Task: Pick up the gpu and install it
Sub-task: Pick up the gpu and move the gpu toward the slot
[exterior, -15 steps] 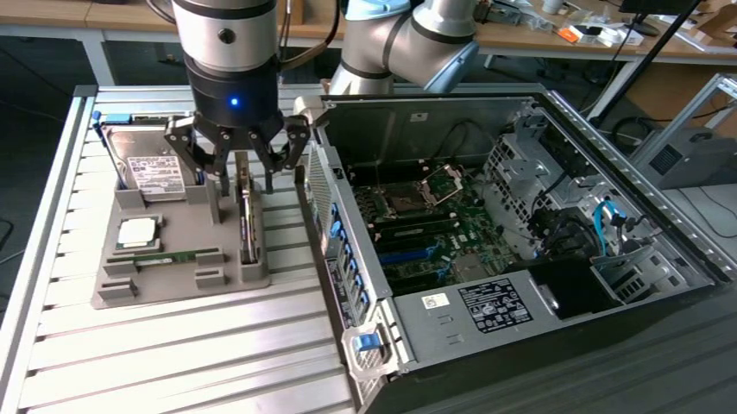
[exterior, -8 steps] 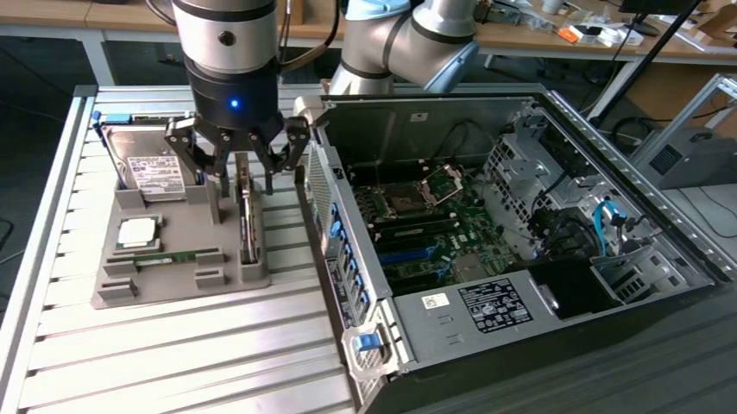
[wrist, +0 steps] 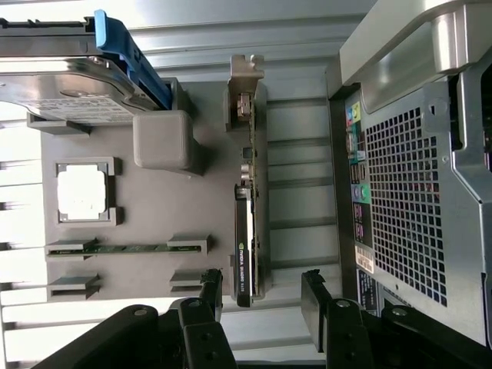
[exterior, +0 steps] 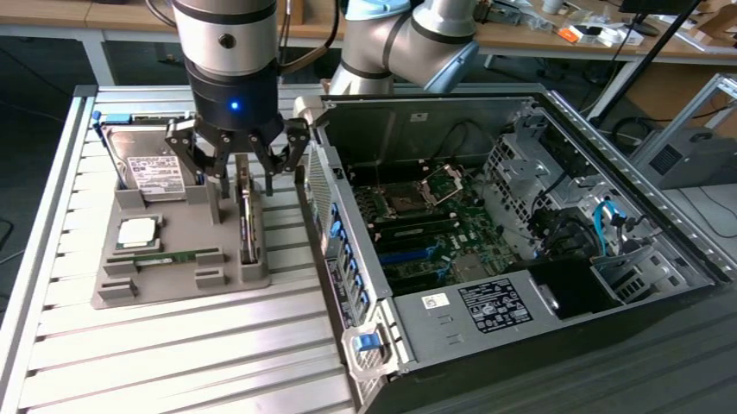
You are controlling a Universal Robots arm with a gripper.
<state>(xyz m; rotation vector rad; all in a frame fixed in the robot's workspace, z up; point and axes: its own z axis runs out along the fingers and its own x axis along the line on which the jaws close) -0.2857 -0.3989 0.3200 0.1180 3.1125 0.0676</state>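
The gpu (exterior: 248,222) stands edge-on in a slot of the grey holder tray (exterior: 173,280), a dark narrow card with a silver bracket at its far end. My gripper (exterior: 244,179) hangs right over it, open, with a finger on each side of the card. In the wrist view the gpu (wrist: 247,223) runs along the tray and its near end lies between my gripper (wrist: 261,292) fingers. A gap shows on both sides, so the fingers (wrist: 314,296) are not pressing on it.
The tray also holds a silver hard drive (exterior: 155,172), a CPU (exterior: 138,231) and a green RAM stick (exterior: 173,256). The open PC case (exterior: 507,250) lies close by at the exterior view's right, its perforated rear wall (wrist: 415,207) beside the gpu.
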